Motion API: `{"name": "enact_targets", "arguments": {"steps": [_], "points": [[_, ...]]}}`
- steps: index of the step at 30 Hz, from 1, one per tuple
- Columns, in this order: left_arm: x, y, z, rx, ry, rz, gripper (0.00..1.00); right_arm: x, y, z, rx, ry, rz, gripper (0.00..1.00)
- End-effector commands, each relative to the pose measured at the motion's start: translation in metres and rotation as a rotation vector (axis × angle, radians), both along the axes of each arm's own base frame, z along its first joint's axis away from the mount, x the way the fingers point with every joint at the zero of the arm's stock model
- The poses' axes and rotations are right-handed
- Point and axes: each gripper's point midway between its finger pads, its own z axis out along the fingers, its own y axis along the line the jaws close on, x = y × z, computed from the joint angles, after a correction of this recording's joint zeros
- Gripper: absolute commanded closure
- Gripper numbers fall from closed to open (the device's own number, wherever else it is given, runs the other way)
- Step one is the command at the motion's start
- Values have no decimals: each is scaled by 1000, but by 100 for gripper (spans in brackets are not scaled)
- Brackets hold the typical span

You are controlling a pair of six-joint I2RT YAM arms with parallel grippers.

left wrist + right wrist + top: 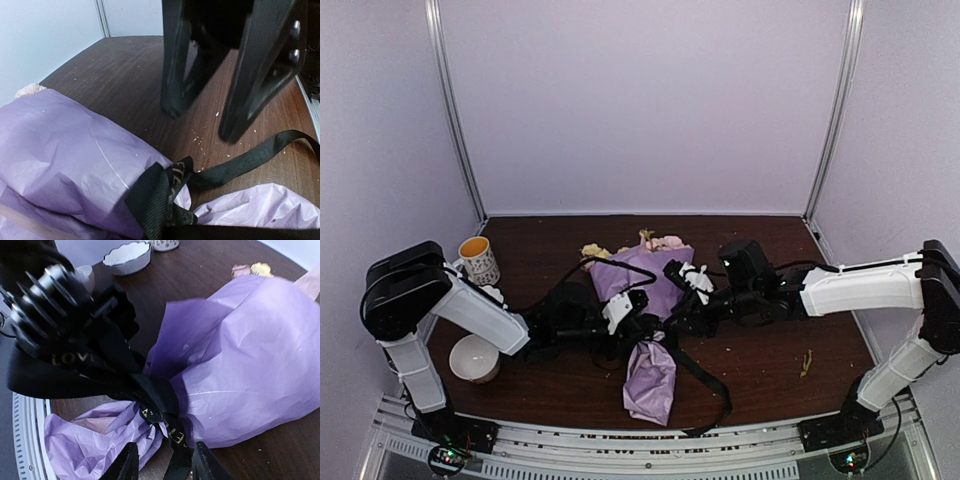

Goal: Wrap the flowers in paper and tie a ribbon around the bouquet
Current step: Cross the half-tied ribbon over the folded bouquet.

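Lies mid-table: bouquet (645,290), flowers (655,243) poking out the far end, lilac paper (650,382) flaring toward the near edge. Cinched at the waist by black ribbon (705,375), tails trailing near-right. Left gripper (620,318) at the waist's left, pinched tight on ribbon. Right gripper (165,462) at the waist's right, partly parted, ribbon just beyond its fingertips. Far left: mug (478,260); near left: bowl (475,358).

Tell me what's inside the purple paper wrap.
Pale yellow and pink flowers poke out of the far, open end of the paper. Their stems are covered by the sheet, so they cannot be seen. The ribbon cinches the paper at its narrow waist.
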Motion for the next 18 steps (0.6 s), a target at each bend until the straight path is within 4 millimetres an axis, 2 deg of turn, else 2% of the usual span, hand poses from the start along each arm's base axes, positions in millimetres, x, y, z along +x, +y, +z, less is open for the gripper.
{"name": "enact_targets", "arguments": {"steps": [1, 6, 13, 18], "points": [[-3, -3, 22, -81, -28, -39, 100, 2, 17, -11, -6, 16, 65, 64], [-3, 0, 21, -89, -20, -55, 100, 11, 30, -15, 17, 36, 60, 77], [-3, 0, 18, -87, -10, -71, 100, 14, 35, -24, 15, 66, 54, 79], [-4, -1, 17, -84, -6, -85, 100, 15, 38, -25, 25, 83, 58, 90]]}}
